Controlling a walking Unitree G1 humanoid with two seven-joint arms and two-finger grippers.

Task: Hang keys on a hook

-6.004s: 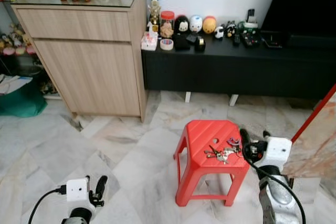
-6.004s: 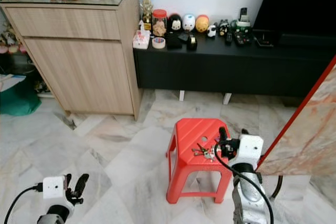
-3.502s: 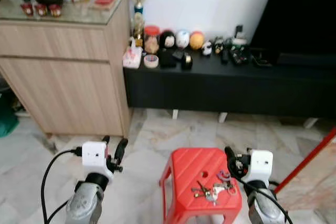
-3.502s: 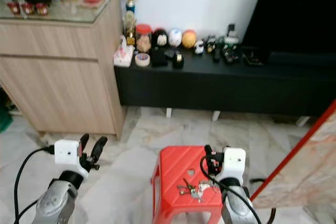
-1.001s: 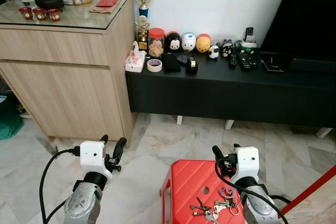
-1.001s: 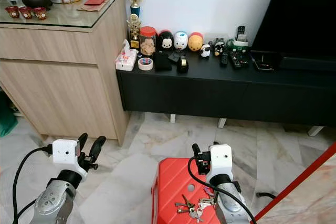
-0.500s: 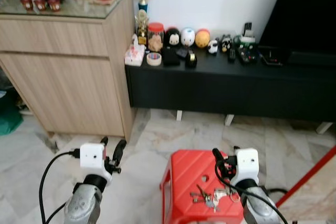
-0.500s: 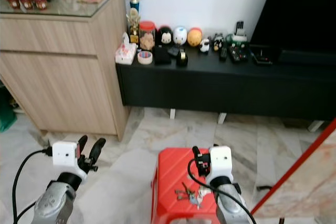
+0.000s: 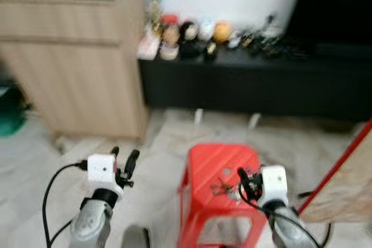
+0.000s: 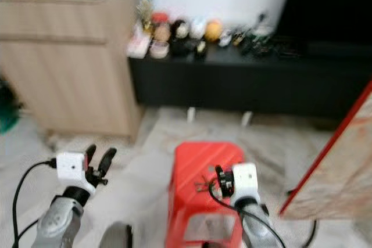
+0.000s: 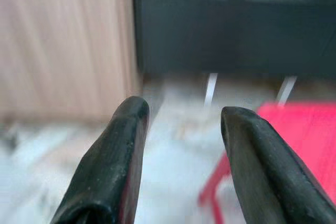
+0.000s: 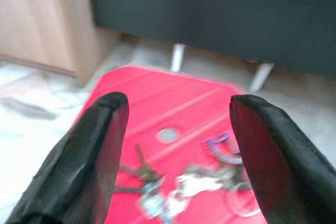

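A bunch of keys (image 9: 224, 189) lies on top of a red plastic stool (image 9: 214, 161) on the marble floor. My right gripper (image 9: 243, 180) hovers open just at the right of the keys, nothing between its fingers. In the right wrist view the keys (image 12: 195, 182) lie on the stool top (image 12: 157, 98) between and below the spread fingertips (image 12: 112, 103). My left gripper (image 9: 124, 155) is held open over the floor left of the stool, empty; the left wrist view looks past its fingers (image 11: 132, 113) at the floor and the stool's corner (image 11: 310, 124).
A wooden cabinet (image 9: 75, 56) stands at the back left. A low black bench (image 9: 261, 82) with figurines and remotes runs along the wall. A marble slab with a red edge (image 9: 343, 185) leans at the right. Something green (image 9: 11, 119) lies at the far left.
The head views have tilted down and gone blurry, so the camera moved. The keys stay on the stool, and both grippers keep their open pose.
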